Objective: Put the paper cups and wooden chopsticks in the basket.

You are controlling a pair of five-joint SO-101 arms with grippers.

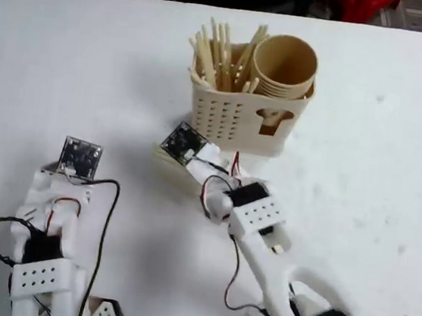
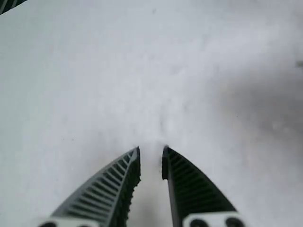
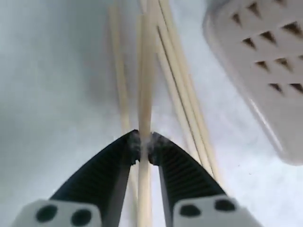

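On the white counter (image 1: 85, 60), the cream basket (image 1: 234, 122) stands at 12 o'clock from the middle, its walls pierced with small holes. A stack of paper cups (image 1: 284, 66) sits upright in its 3 o'clock compartment, and a bundle of wooden chopsticks (image 1: 221, 52) stands tilted in its 9 o'clock compartment, their ends fanning out above the rim. The right arm lies at the basket's 7 o'clock, just beside its wall. The right gripper (image 3: 144, 142) is clenched on a single chopstick (image 3: 144, 90), pinched between the two dark ribbed fingertips and running straight out ahead of them. A few more loose chopsticks (image 3: 182, 104) lie flat on the counter alongside it, between the held one and the basket wall. The left arm rests at 8 o'clock on the counter, well apart from the basket. The left gripper (image 2: 150, 151) is released, its fingertips standing a narrow gap apart over bare counter and grasping nothing.
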